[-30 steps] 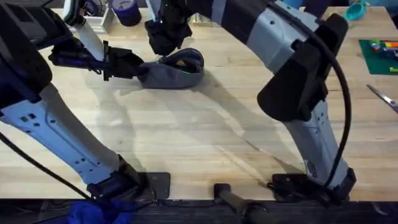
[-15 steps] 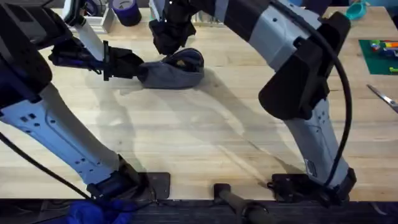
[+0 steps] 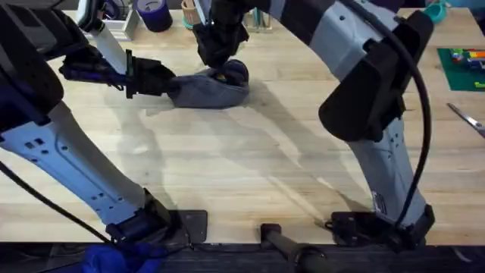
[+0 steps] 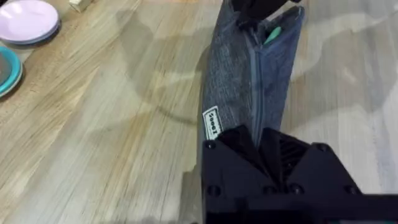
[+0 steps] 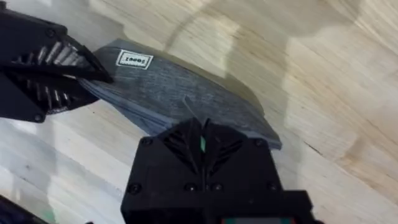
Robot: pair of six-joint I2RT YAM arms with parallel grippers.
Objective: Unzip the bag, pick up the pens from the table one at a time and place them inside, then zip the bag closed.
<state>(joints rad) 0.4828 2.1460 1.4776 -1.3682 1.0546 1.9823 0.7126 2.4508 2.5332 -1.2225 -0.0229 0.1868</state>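
The blue-grey bag (image 3: 208,91) lies on the table (image 3: 250,167) at the far left of centre. My left gripper (image 3: 168,80) is shut on its left end, by the white label (image 4: 212,123). My right gripper (image 3: 221,59) hangs over the bag's right end, where the zipper (image 4: 255,74) gapes. Its fingers are shut on the zipper pull, and a green pen's tip shows in the bag's mouth. A green sliver (image 5: 202,144) of it shows between my right fingers. In the right wrist view the bag (image 5: 174,93) runs from the left gripper (image 5: 93,74) under my right gripper (image 5: 202,138).
A dark-blue cup (image 3: 155,11) stands behind the bag. At the far right lie a green cutting mat (image 3: 461,67) and silver scissors (image 3: 468,119). A pink plate (image 4: 28,18) and a teal dish (image 4: 6,70) show in the left wrist view.
My right gripper has moved right and down onto the bag's right end, and the bag's mouth looks narrower. The left gripper has kept its hold and not moved.
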